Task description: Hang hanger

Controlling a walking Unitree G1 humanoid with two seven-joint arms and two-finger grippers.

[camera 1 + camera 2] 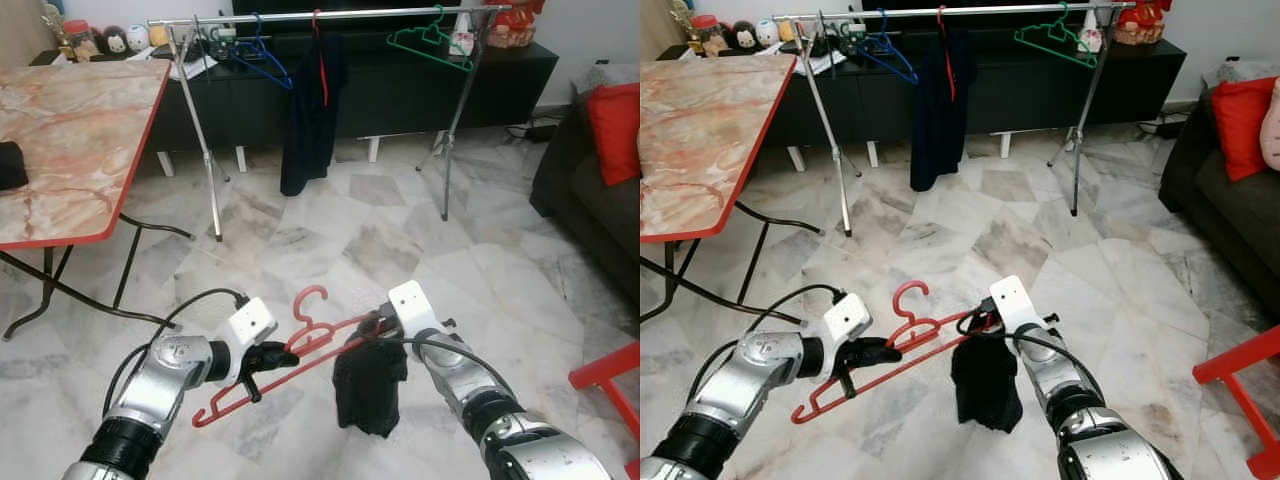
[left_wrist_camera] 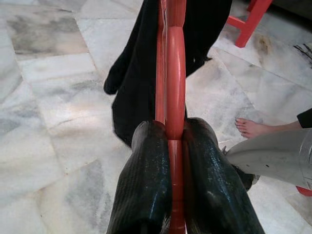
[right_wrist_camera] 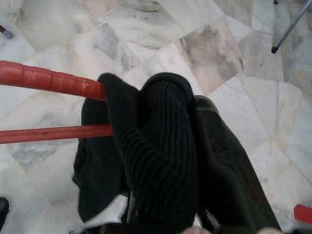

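A red plastic hanger is held low over the marble floor between my two grippers, hook pointing up. My left gripper is shut on its left half; in the left wrist view both black fingers pinch the red bar. A black knitted garment droops from the hanger's right end. My right gripper is shut on that cloth, which wraps over its fingers beside the red bars. The metal clothes rail stands far ahead across the room.
On the rail hang a blue hanger, a dark garment and a green hanger. A red-edged marble table is at the left, a dark sofa and red stool at the right. A person's bare foot is nearby.
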